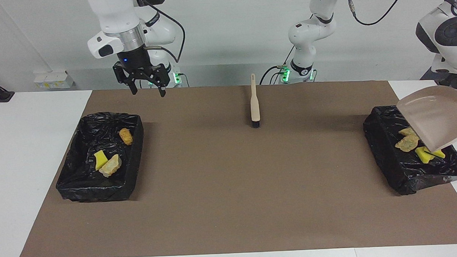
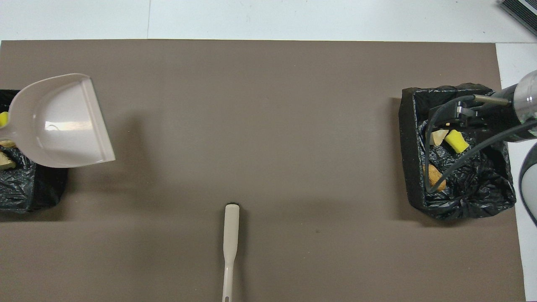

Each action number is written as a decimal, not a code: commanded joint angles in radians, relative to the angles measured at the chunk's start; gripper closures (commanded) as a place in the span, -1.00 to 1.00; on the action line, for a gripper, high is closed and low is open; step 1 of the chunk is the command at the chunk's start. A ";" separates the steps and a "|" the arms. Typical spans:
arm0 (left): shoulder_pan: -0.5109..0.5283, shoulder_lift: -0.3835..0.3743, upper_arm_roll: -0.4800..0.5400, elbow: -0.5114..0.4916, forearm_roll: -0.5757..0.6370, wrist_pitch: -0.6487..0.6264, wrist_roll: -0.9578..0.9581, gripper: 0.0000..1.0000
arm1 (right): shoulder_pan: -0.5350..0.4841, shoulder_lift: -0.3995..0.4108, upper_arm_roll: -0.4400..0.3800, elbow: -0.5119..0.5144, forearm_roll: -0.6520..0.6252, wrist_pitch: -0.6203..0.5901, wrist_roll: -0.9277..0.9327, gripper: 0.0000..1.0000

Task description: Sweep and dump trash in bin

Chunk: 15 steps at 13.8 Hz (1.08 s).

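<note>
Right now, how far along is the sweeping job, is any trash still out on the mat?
Nearly done. No scraps show on the brown mat. Three lie in the bin at the right arm's end, and more in the bin at the left arm's end. The dustpan is tipped over that bin. The brush lies on the mat. The right gripper hangs open and empty. Left: putting the dustpan down.

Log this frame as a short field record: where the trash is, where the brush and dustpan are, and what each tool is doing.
trash: none visible on the mat; scraps lie in both bins
bin at right arm's end: one yellow sponge bit, two tan chunks
bin at left arm's end: tan chunks and yellow sponge under the dustpan
dustpan: raised and tilted over that bin, held from the left arm's end; left tool partly in view
brush: lying on the mat mid-table, near the robots, untouched
right tool: open, empty, up in the air
</note>
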 commanded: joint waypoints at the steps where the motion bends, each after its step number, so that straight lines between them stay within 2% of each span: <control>1: -0.119 0.002 0.013 -0.035 -0.081 -0.033 -0.229 1.00 | -0.019 -0.089 0.014 -0.126 -0.007 0.022 -0.061 -1.00; 4: -0.228 0.065 0.013 -0.083 -0.194 0.014 -0.520 1.00 | -0.021 -0.095 0.014 -0.137 -0.007 0.037 -0.084 -1.00; 7: -0.345 0.102 0.013 -0.128 -0.242 0.085 -0.837 1.00 | -0.021 -0.092 0.014 -0.134 -0.006 0.045 -0.084 -1.00; 10: -0.437 0.128 0.013 -0.132 -0.294 0.123 -1.118 1.00 | -0.021 -0.086 0.014 -0.128 0.002 0.062 -0.084 -1.00; 12: -0.506 0.162 0.013 -0.132 -0.337 0.195 -1.394 1.00 | -0.021 -0.086 0.014 -0.130 0.003 0.075 -0.082 -1.00; 15: -0.587 0.177 0.013 -0.132 -0.426 0.249 -1.552 1.00 | -0.018 -0.087 0.014 -0.130 0.005 0.062 -0.082 -1.00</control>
